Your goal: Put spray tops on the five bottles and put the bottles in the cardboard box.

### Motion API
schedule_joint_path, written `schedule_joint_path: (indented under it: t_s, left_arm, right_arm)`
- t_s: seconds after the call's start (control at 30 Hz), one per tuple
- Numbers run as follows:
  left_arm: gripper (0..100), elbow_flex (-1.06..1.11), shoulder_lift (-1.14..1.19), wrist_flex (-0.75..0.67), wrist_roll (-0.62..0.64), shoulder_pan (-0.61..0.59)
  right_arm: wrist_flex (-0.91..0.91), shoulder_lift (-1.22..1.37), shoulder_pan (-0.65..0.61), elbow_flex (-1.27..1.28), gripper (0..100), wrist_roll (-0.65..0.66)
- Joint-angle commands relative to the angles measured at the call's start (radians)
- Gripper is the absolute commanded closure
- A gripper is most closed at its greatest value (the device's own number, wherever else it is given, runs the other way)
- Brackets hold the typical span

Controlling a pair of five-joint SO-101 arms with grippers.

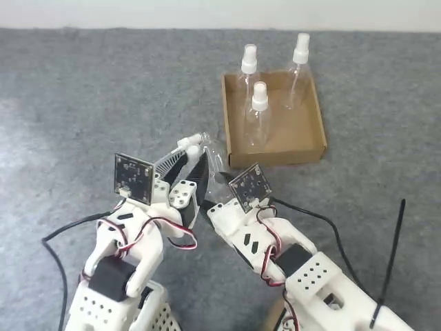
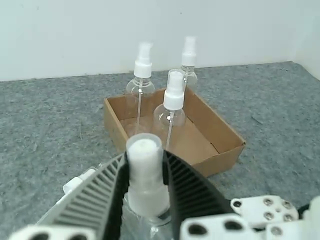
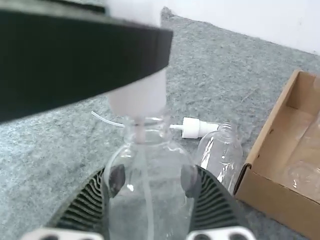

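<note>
Alignment decides this step: the left gripper (image 2: 145, 167) is clamped on a spray top (image 2: 144, 147) sitting on the neck of the clear bottle (image 3: 147, 157). The right gripper (image 3: 150, 181) grips that bottle over the desk (image 1: 83, 103), just beside the cardboard box (image 1: 315, 141). Keep the cap square and the bottle steady while twisting.

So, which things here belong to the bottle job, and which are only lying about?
Job:
box
three capped bottles in it
held bottle
held top
loose bottle
loose top

Lying about:
mat
black rod
</note>
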Motion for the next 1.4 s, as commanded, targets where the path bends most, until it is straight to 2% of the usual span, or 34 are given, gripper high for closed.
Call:
schedule_joint_path:
  t_s: [0.0,0.47,0.6,1.37]
  left_arm:
    - [99,0.030,-0.002,0.008,-0.020,0.000]
    - [99,-0.016,0.003,0.000,-0.021,0.006]
    - [99,-0.016,0.006,-0.063,-0.023,0.000]
    - [99,-0.082,0.005,-0.020,-0.048,0.009]
  right_arm:
    - [-0.012,-0.065,0.036,-0.077,99.2,-0.020]
    - [-0.077,-0.065,0.033,-0.044,99.2,-0.015]
    - [-0.081,-0.065,0.033,-0.043,99.2,-0.015]
    - [-0.082,-0.065,0.033,-0.043,99.2,-0.014]
